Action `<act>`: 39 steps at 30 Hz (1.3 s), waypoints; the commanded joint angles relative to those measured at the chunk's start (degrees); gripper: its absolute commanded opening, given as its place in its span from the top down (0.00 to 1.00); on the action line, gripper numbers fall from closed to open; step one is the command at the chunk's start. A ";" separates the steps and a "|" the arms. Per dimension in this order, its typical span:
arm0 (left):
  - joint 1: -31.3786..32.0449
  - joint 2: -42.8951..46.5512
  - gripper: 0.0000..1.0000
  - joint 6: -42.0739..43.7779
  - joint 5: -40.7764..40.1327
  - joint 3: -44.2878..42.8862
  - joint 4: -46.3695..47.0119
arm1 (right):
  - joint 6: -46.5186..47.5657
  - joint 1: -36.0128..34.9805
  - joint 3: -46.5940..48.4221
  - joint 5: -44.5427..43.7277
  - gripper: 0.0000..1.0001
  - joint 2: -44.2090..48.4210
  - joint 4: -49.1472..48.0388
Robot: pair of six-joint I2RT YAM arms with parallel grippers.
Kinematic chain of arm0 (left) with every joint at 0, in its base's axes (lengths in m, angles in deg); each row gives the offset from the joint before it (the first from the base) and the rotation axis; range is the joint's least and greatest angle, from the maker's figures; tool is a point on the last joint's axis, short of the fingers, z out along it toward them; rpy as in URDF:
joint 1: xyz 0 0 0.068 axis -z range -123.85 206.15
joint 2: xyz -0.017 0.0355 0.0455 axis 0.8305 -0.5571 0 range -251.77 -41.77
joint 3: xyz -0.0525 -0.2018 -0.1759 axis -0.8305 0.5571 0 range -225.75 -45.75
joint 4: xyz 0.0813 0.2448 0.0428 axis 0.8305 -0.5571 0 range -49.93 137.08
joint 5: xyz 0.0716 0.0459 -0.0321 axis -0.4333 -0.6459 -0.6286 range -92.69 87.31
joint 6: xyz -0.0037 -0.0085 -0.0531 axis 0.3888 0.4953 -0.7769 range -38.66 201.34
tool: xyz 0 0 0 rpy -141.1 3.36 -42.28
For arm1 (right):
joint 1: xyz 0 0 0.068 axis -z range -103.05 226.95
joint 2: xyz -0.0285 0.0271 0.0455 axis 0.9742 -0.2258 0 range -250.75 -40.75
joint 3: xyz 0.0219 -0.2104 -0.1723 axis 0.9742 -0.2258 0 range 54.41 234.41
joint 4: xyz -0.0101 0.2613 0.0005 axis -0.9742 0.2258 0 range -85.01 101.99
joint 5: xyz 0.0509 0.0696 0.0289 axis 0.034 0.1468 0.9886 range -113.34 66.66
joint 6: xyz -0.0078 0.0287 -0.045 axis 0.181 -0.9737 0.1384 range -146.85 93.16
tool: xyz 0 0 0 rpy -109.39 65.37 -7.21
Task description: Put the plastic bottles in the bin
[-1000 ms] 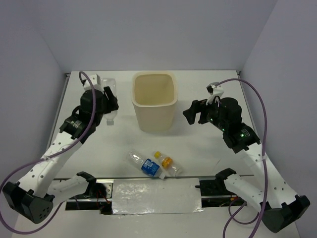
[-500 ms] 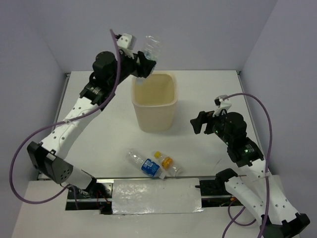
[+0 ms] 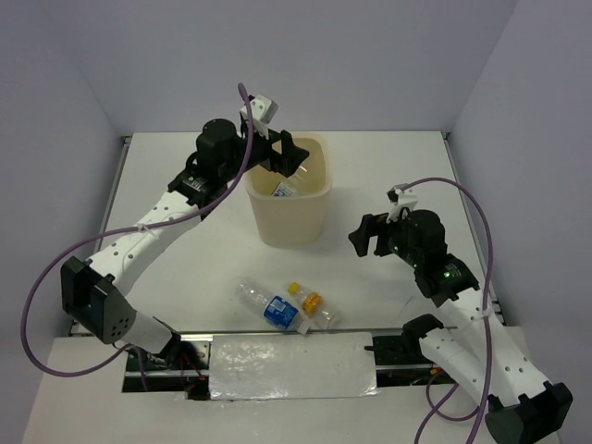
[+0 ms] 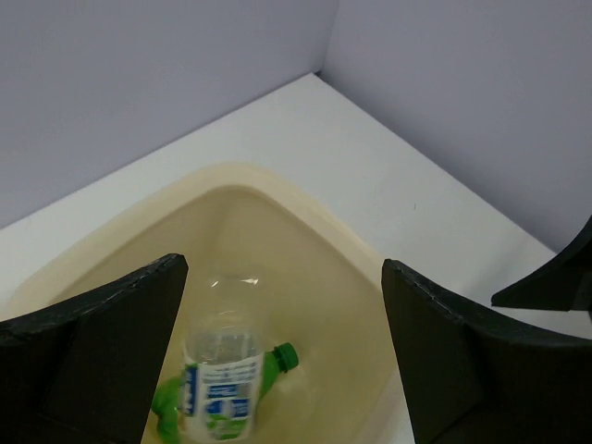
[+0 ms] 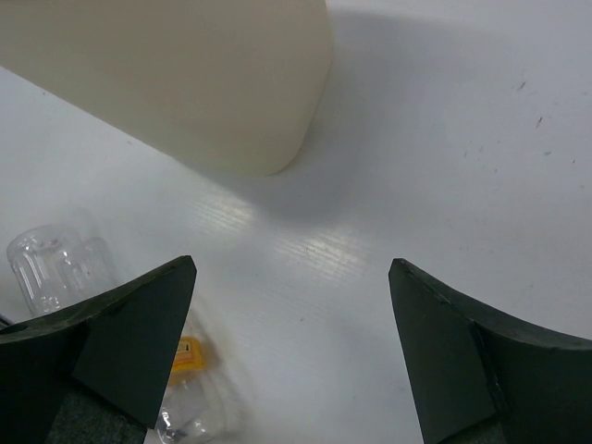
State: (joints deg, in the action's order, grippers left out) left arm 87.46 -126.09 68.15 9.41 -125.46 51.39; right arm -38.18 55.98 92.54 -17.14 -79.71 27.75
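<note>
My left gripper (image 4: pixel 282 356), jaws wide above the bin (image 4: pixel 310 202), labelled bottle (image 4: pixel 220 393) inside: I should rise straight, clearing the rim.

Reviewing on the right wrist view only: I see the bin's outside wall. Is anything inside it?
Observer: Yes, the clear bottle with green-white label lies inside the bin, over a green bottle.
Operator: Left tool holding anything?
Observer: No, the left tool hangs open and empty above the bin.
Operator: The clear base and yellow bit near me: one bottle or two?
Observer: Two; the top view shows a blue-label bottle beside a yellow-capped bottle on the table.
</note>
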 commanded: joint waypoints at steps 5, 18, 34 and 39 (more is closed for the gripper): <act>0.07 3.89 0.01 1.06 -1.54 -5.46 1.58 | 2.54 -4.86 -1.22 4.34 0.07 0.64 -5.19; -8.27 25.76 0.01 -9.20 -30.90 14.91 -13.44 | -3.42 -27.09 -3.93 1.99 0.07 -11.74 -5.98; -12.77 39.48 0.01 -30.75 -32.94 43.12 -21.64 | -13.98 -34.31 -9.04 0.83 0.25 -31.53 -11.78; -12.77 41.77 0.01 -32.42 -32.40 44.99 -23.29 | -13.72 -34.40 -3.52 -7.94 0.63 -25.39 -5.11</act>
State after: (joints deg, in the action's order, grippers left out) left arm 74.74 -84.95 38.53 -23.40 -80.41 27.65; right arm -51.27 21.95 84.30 -18.91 -109.46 19.97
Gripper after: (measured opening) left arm 0.993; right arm 0.651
